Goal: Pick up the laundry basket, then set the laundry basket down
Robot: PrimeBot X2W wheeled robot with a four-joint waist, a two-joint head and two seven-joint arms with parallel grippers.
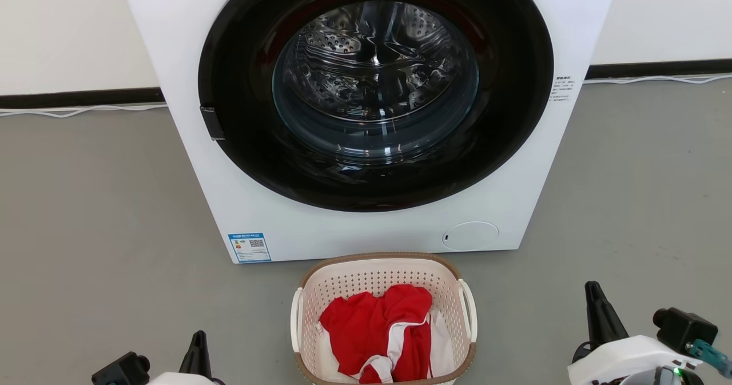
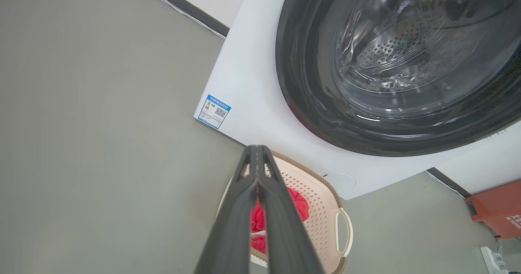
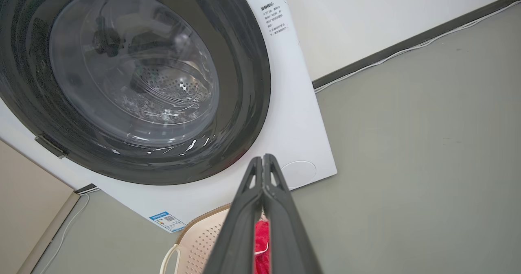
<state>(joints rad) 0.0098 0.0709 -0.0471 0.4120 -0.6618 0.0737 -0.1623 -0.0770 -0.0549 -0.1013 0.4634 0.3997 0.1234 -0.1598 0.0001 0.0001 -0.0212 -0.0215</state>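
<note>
- The laundry basket [image 1: 366,279] stands just before the washing machine [image 1: 366,230].
- Probably light, stiff plastic; its loop handles [image 1: 469,310] suit grasping.
- Left gripper [image 1: 199,339] and right gripper [image 1: 592,290]: pressed together, empty, farther from the machine.

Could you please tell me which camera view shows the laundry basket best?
The head view: the laundry basket sits nearly whole, with both handles and the red garment inside. In the left wrist view the shut left gripper hides part of it; in the right wrist view the right gripper does, leaving a corner.
</note>
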